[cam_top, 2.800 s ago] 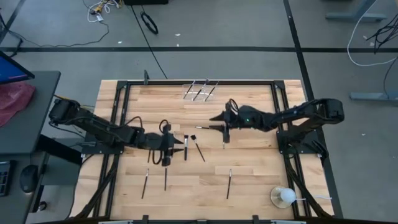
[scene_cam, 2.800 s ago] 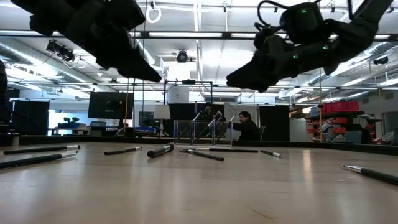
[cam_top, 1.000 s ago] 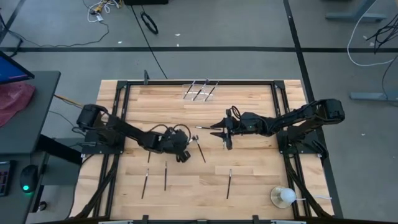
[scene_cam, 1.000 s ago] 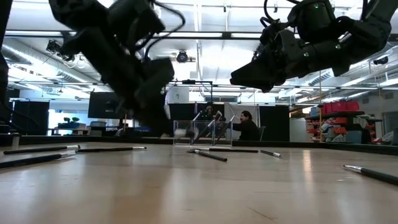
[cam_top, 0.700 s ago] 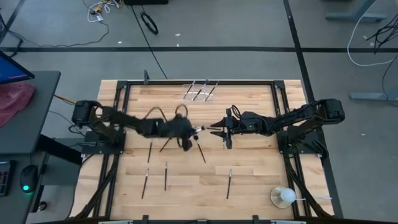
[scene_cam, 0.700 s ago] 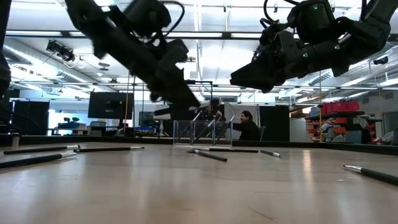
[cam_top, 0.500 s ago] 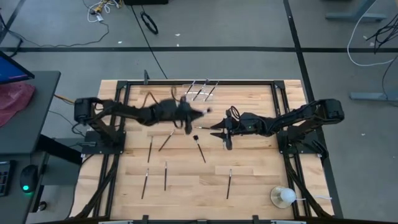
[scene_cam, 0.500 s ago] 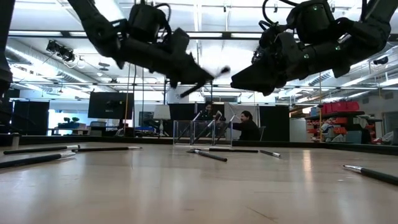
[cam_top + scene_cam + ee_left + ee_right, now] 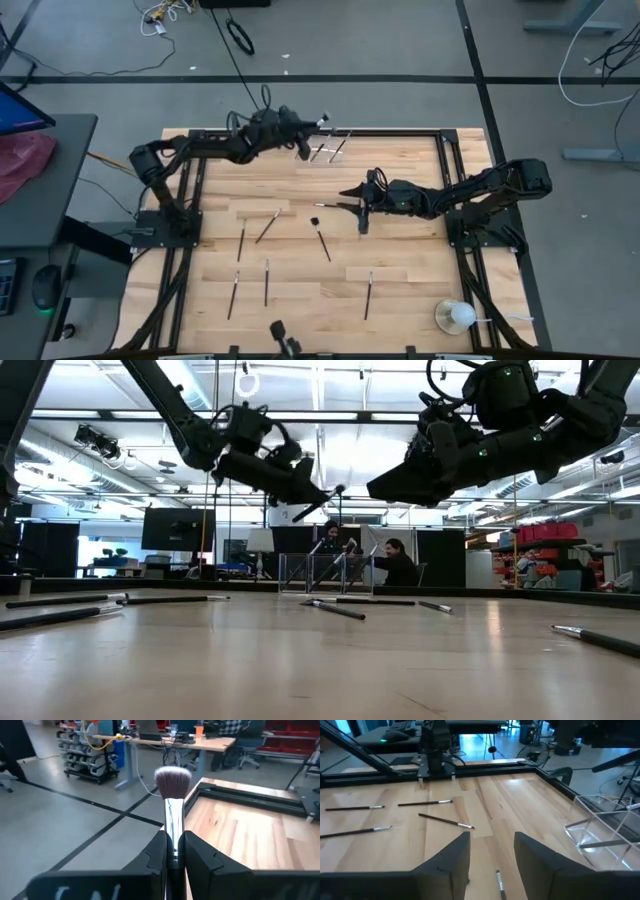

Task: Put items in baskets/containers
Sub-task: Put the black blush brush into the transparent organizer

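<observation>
Holding one brush (image 9: pixel 173 795), the left end effector (image 9: pixel 305 143) nears one holder (image 9: pixel 322 146).

Two dark, jointed arms — black cable loops along the links, matte black wedge-shaped fingers.

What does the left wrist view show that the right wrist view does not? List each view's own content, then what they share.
Only the left wrist view: the left gripper shut on a makeup brush, silver ferrule and fluffy bristles pointing past the table edge toward the room's floor.

Only the right wrist view: the right gripper open and empty over the table, four loose brushes lying on the wood, and the clear holder.

Both: the wooden tabletop and its dark frame.
</observation>
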Available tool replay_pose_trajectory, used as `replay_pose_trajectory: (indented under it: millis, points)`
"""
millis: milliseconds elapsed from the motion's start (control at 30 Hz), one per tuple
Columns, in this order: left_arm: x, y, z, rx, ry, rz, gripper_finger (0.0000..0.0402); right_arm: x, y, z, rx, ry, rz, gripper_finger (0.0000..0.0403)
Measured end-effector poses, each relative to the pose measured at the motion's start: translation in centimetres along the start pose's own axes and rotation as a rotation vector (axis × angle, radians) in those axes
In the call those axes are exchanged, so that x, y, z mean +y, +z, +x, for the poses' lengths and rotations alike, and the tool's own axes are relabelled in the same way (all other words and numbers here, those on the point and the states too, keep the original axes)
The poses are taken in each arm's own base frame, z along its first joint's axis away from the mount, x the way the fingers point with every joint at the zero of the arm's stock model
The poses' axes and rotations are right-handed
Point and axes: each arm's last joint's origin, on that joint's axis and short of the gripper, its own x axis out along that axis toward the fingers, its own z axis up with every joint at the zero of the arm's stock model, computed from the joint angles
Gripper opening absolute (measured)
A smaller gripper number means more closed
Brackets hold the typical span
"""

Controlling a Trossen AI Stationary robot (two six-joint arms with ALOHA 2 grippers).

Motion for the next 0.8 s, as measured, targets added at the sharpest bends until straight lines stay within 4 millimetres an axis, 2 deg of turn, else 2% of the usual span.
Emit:
replay_pose_trajectory:
  millis: [167, 367, 567, 800]
  points:
    - [1.9, -0.9, 0.2, -0.041, -0.087, -0.028, 0.0048, 0.0, 0.0, 0.0, 0.003, 0.001, 0.025, 0.0155]
    - [1.5, -3.4, 0.8, -0.09, -0.183, -0.014, 0.0048, 0.0, 0.0, 0.0, 0.002, 0.001, 0.029, 0.0155]
    - [-0.7, -3.5, 1.2, -0.11, -0.288, 0.007, 0.0048, -0.7, -0.1, 0.1, 0.005, -0.052, 0.074, 0.0155]
    - [-4.9, -3.2, 1.4, -0.144, -0.405, 0.082, 0.0048, -4.9, 0.4, 0.1, -0.055, -0.208, 0.174, 0.0166]
